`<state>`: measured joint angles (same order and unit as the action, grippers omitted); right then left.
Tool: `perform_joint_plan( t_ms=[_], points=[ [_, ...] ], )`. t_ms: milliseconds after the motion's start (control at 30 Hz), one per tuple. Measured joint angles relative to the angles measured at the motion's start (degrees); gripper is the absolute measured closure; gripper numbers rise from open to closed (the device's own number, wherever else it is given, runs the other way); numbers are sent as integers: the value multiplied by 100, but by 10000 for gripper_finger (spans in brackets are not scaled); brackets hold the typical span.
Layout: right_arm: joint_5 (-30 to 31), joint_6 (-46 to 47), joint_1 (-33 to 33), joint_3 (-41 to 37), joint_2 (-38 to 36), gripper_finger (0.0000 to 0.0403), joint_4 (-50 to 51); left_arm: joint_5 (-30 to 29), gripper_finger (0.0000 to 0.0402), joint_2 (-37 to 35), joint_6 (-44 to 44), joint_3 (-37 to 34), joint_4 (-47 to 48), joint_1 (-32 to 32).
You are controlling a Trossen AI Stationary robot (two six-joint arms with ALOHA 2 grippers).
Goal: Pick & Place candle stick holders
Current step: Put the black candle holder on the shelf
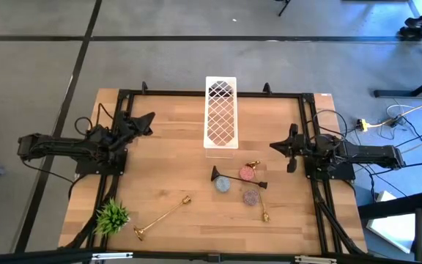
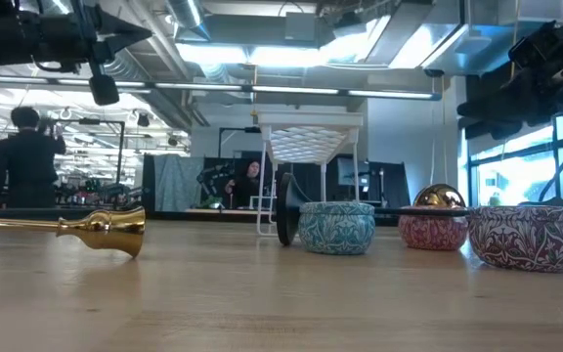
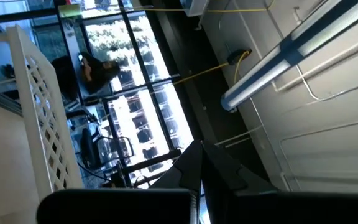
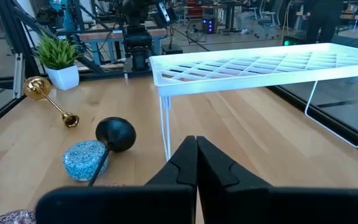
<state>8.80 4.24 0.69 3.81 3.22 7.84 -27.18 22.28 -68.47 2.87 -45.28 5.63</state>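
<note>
Gold holder (image 1: 163, 218) lies flat on its side, slanting across the table (image 1: 167, 161); both hands (image 1: 146, 119) (image 1: 276, 145) closed, empty.

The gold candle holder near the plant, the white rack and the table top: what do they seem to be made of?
The gold candle holder looks like polished metal, perhaps brass: it shines and mirrors the room. The white rack seems to be coated wire or plastic, I cannot tell which: an open lattice on thin legs, matte white. The table top looks like light wood, with visible grain and plank seams.
</note>
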Motion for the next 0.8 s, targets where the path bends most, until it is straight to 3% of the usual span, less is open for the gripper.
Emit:
perform_joint_plan(
  t_ms=[167, 300, 433, 567, 800],
  points=[
    [-332, 1800, 9, 0, 21, 403, -997, -35, 400, 0, 9, 4, 2, 0],
    [177, 3098, 7, 0, 21, 403, -2390, -31, 400, 0, 17, 4, 2, 0],
    [794, 3290, 4, 0, 27, 403, -3741, -31, 400, 0, 20, 7, 4, 0],
    [695, 3286, 7, 0, 35, 403, -4931, -29, 400, 0, 22, 7, 5, 0],
    [401, 3280, 11, 10, 69, 403, -5947, -26, 400, 0, 22, 7, 52, 0]
  ],
)
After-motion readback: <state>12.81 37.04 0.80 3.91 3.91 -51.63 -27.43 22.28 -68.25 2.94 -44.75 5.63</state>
